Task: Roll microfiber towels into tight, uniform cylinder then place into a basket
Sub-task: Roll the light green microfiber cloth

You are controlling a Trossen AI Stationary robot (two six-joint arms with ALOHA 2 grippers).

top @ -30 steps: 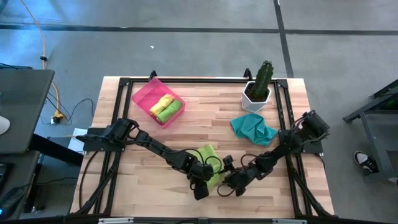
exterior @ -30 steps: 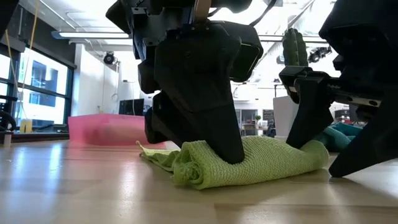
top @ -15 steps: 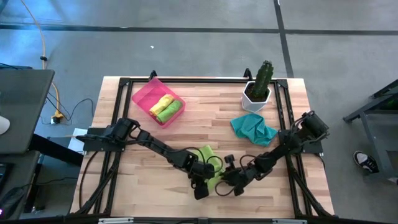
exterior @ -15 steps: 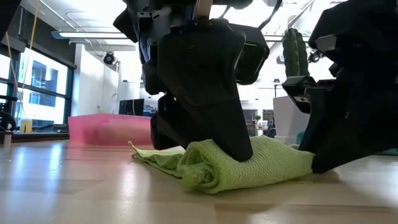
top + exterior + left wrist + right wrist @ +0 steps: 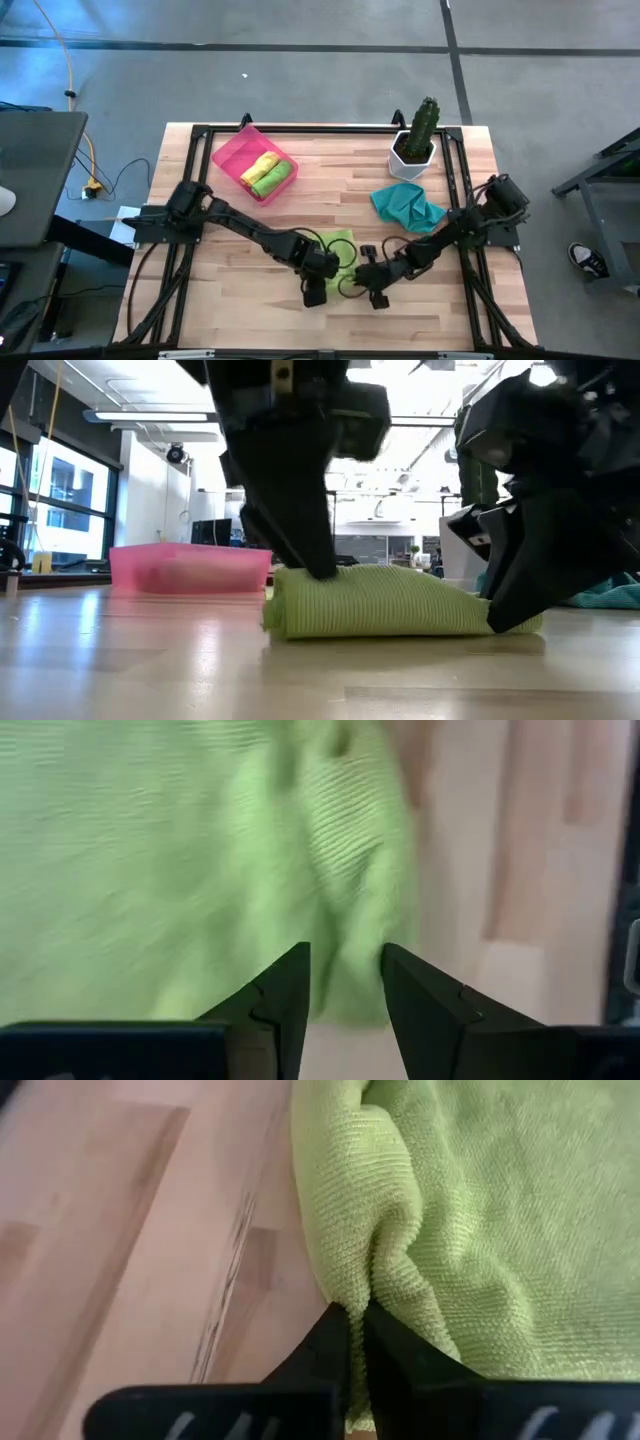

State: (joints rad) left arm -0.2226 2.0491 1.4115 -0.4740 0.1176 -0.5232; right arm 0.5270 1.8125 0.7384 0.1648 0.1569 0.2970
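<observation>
The wooden table (image 5: pixel 220 225) fills the middle of the high view, with the pink basket (image 5: pixel 228 158) at its upper left already holding a rolled yellow towel (image 5: pixel 259 166) and a rolled green towel (image 5: pixel 274 179). By my reading that leaves the task about half done. The teal towel (image 5: pixel 407 207) lies crumpled right of centre, below the cactus pot (image 5: pixel 412 158), not yet rolled. The lime green towel (image 5: pixel 375 614) lies low in the frame's middle, folded thick but not yet a tight cylinder. The left gripper (image 5: pixel 345 982) moves just above it with jaws part-way apart, nothing pinched. The right gripper (image 5: pixel 354 1330) is clenched on the towel's edge. In the high view the arms hide most of this towel; the left wrist view is blurred.
</observation>
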